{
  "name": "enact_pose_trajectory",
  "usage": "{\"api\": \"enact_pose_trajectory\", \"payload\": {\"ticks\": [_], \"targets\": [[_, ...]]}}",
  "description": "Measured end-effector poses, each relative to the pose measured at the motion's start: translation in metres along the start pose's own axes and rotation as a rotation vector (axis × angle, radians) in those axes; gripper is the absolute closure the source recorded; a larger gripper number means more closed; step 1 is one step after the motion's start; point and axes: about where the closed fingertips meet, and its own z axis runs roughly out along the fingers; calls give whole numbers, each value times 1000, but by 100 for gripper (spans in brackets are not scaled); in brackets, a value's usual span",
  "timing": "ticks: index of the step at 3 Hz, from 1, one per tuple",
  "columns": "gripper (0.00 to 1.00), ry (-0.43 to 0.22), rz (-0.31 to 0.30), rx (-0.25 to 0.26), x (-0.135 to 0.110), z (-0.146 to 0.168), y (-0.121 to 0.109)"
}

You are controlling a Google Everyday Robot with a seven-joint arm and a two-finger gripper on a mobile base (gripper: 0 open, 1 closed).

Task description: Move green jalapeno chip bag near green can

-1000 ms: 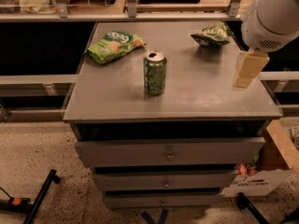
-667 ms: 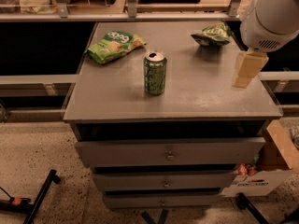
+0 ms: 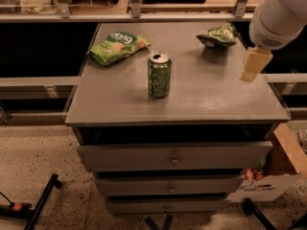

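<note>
Little has moved since a second ago: the gripper point(image 3: 254, 64) hangs in almost the same spot, perhaps slightly higher, and the bags and can lie where they were.

The gripper shows as one pale tan block under the arm's white housing, over the cabinet top point(image 3: 201, 97) near its right edge. Whether it is open or closed cannot be told. Nothing is seen in its grasp.

The chip bag point(image 3: 218, 34) lies crumpled on the top near the far right corner. It is up and to the left of the gripper in the view, near it but clearly apart, with bare surface between them. Its dark green foil carries pale lettering too small to read.

The can point(image 3: 159, 75) stands upright around the middle of the top, well apart from the chip bag and to the near left of it. Its silver lid faces up. Pale scribbled marks run down its green side, and no word in them can be made out.

A lime bag point(image 3: 117, 46) lies flat at the far left, beyond the can. It bears a white logo of a few rounded letters that I cannot read with certainty.

Below the top are three drawers point(image 3: 172, 157). A white box point(image 3: 254, 189) on the floor at the right has dark print that is illegible.
</note>
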Motion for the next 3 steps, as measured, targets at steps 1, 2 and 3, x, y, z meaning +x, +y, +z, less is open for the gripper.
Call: {"api": "enact_pose_trajectory", "payload": {"ticks": [1,2,3], "targets": [[0,3,49,49,10,28,-27],[0,-58,72,103,10,52,-55],[0,-130,72,134,-2,75,-77]]}}
